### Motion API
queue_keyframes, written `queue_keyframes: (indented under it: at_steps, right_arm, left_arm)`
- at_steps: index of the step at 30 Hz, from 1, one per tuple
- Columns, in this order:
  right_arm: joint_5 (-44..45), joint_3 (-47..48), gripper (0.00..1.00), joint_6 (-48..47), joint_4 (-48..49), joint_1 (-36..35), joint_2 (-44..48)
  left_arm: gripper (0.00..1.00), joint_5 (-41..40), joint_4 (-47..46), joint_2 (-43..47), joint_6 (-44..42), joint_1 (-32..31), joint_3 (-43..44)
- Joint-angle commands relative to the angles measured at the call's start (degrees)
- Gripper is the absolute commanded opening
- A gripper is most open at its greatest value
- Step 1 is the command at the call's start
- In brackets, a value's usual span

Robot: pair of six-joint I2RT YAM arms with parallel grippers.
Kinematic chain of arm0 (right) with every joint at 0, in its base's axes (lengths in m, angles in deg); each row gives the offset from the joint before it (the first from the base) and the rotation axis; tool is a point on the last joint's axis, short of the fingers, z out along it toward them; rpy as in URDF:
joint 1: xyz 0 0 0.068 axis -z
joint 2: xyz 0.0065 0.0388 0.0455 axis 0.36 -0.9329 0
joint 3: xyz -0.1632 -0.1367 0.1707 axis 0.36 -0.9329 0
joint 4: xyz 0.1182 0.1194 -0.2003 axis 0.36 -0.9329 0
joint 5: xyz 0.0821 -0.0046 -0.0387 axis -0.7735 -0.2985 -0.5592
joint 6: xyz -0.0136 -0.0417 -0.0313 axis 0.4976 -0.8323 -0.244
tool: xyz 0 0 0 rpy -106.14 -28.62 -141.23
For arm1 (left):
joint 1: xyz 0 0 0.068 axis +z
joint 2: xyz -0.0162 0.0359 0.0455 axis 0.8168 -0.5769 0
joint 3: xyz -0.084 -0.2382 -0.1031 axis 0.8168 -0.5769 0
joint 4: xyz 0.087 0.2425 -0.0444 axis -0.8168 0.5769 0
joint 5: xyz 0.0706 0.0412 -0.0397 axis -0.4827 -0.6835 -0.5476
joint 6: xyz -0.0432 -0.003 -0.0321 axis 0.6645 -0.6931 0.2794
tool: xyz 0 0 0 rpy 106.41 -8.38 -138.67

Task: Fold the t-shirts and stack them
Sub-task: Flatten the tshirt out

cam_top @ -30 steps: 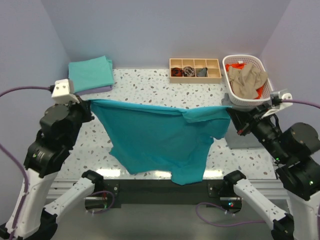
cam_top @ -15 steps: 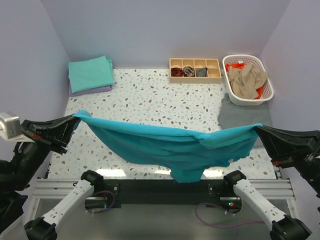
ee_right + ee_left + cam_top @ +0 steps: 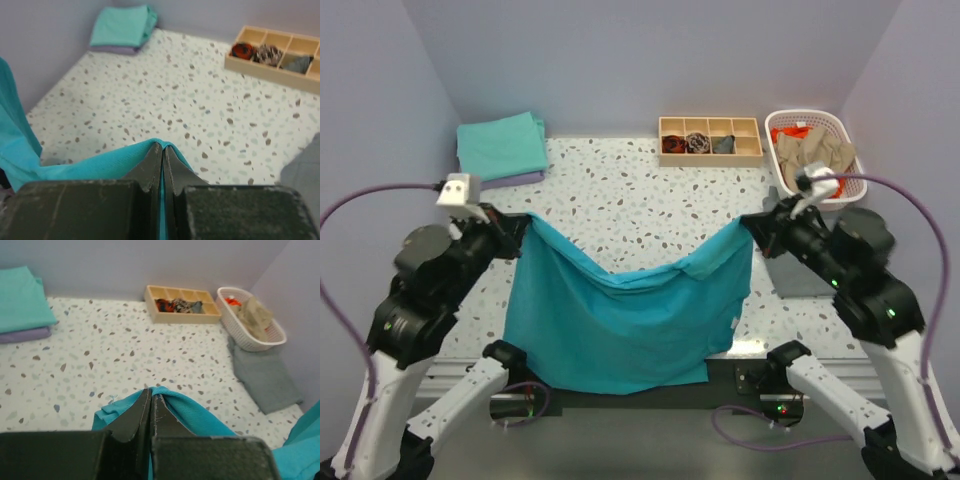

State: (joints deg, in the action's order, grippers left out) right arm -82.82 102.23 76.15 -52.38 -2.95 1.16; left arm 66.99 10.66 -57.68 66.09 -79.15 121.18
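Left gripper: jaws pinched together on the upper left corner of the deep teal fabric t-shirt.
Right gripper: clamped on the opposite upper corner.
Teal shirt edges: the top edge sags mid-span and the hem drapes past the speckled tabletop's near edge.
Folded stack: aqua-green on lavender, far left corner.
Open room: bare tabletop behind the shirt, up to the wooden compartment tray.

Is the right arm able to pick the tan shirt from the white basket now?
Probably not yet: the right gripper is shut on the teal t-shirt, though the basket stands close.
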Motion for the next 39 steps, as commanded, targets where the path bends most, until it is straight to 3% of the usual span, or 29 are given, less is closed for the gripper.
queue_keyframes:
  at_steps: [1,9,13,17,22,25,26,28,33,34,36,39]
  right_arm:
    - [7.6,-7.6,0.00,-1.0,10.6,-0.1,-8.1]
    - [15.9,-12.5,0.00,-1.7,21.6,-0.1,-26.3]
    - [19.0,-8.7,0.00,-2.5,25.9,0.1,-37.8]
    - [19.8,-2.4,0.00,-3.9,27.3,0.2,-50.1]
    - [21.3,2.2,0.00,-4.5,28.6,2.0,-57.2]
    - [21.8,4.1,0.00,-5.4,28.5,3.7,-59.1]
    - [21.7,5.1,0.00,-5.4,28.2,4.3,-59.8]
    - [20.9,5.9,0.00,-5.8,27.6,5.7,-60.8]
    - [19.5,6.9,0.00,-5.8,27.8,7.3,-62.4]
    - [19.3,7.2,0.00,-5.9,27.7,7.4,-62.9]
    - [18.9,7.4,0.00,-6.1,27.9,7.6,-63.4]
    - [18.5,7.5,0.00,-5.7,28.3,7.9,-64.3]
  left_arm:
    - [0.00,-10.5,-8.1,-5.8,3.2,0.3,-9.3]
    - [0.00,-23.4,-24.6,-20.2,1.1,0.3,-17.3]
    - [0.00,-27.2,-34.1,-28.8,-1.8,0.4,-17.6]
    - [0.01,-28.7,-37.6,-42.3,-4.3,1.5,-15.0]
    - [0.08,-30.9,-40.6,-57.4,-6.7,2.8,-10.8]
    - [0.09,-33.0,-46.1,-62.1,-8.6,5.1,-10.8]
    - [0.18,-33.1,-46.6,-63.0,-9.1,5.7,-10.8]
    - [0.20,-33.4,-47.9,-65.6,-11.1,7.0,-9.5]
    - [0.37,-27.6,-52.6,-69.5,-15.7,12.2,-7.2]
    - [0.42,-25.9,-53.2,-71.3,-17.1,13.6,-6.5]
    - [0.68,-20.8,-53.7,-73.4,-18.7,14.4,-3.6]
    - [0.74,-17.7,-55.2,-77.7,-22.1,14.8,0.4]
